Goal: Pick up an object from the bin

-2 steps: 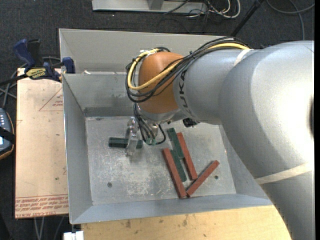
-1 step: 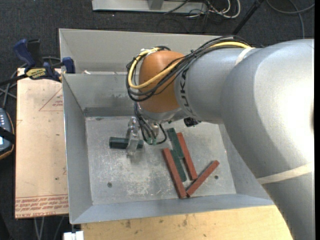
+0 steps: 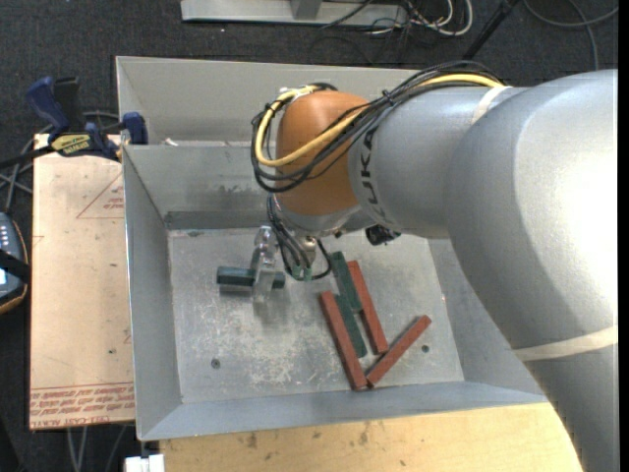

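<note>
My pincer (image 3: 266, 275) sits at the right end of a small dark green block (image 3: 234, 279), just left of the frame's centre on the bin (image 3: 206, 362) floor. I cannot tell whether it is wide or narrow. The block looks stiff and light, so I'd grip across its narrow, flat sides.

Bright overhead light glares on the arm (image 3: 491, 165) and leaves soft shadows in the bin (image 3: 246, 362).
</note>
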